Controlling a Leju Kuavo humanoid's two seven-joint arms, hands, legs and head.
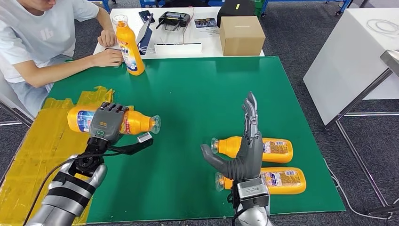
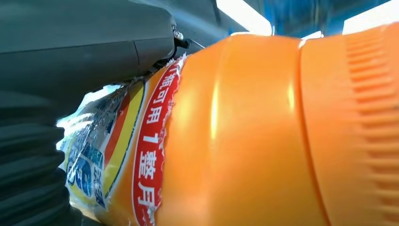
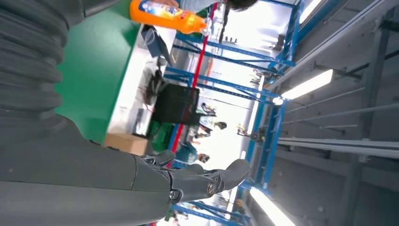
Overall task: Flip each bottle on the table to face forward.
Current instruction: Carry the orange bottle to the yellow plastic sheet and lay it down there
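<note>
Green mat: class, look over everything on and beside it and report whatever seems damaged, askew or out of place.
The yellow tape patching the table beside the mat is crumpled, with ragged edges. In the left wrist view the label on the bottle gripped by the left hand is torn along its edge. Nothing has spilled.

The left robot hand point(image 1: 109, 123) covers the middle of a lying bottle point(image 1: 136, 122); the nearest bottle's point(image 1: 282, 180) shoulder hides behind the right robot hand point(image 1: 247, 150).

Left hand point(image 1: 108, 123) grips a lying bottle point(image 1: 136, 123); right hand point(image 1: 247, 146) spread.
</note>
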